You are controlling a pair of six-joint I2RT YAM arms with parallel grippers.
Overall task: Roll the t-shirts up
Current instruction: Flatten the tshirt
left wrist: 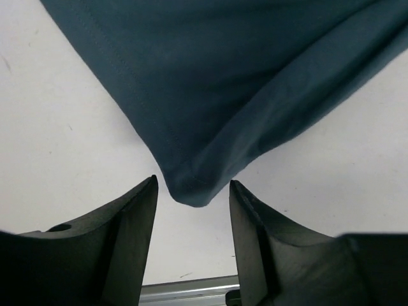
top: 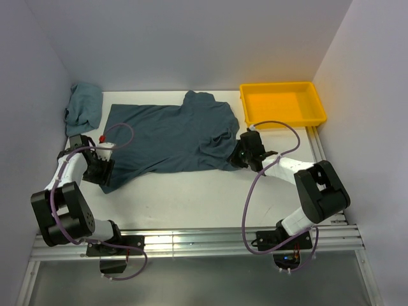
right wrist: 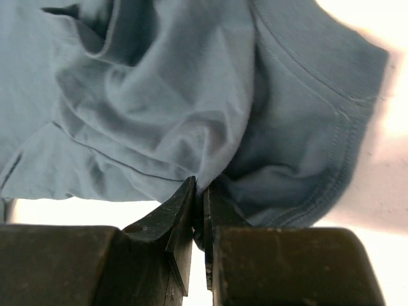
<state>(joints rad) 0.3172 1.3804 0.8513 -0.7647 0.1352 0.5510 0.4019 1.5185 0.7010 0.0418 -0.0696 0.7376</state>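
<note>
Left gripper (left wrist: pixel 192 186) low, wide, straddling hem corner of shirt (top: pixel 169 137) at 8 o'clock. Right gripper (right wrist: pixel 199 191) pinched on sleeve fabric at 4 o'clock. Long axis 9–3, collar toward 3.

A shirt (top: pixel 172 137) lies spread across the middle of the table (top: pixel 191 197). A second shirt (top: pixel 84 108) sits bunched in the far left corner, just beside the first. A tray (top: pixel 282 105) rests at the far right, near the shirt's far right edge. The left gripper (top: pixel 102 167) sits at the shirt's near left corner, which lies between its parted fingers. The right gripper (top: pixel 242 155) sits at the shirt's right edge, pinching a fold.
</note>
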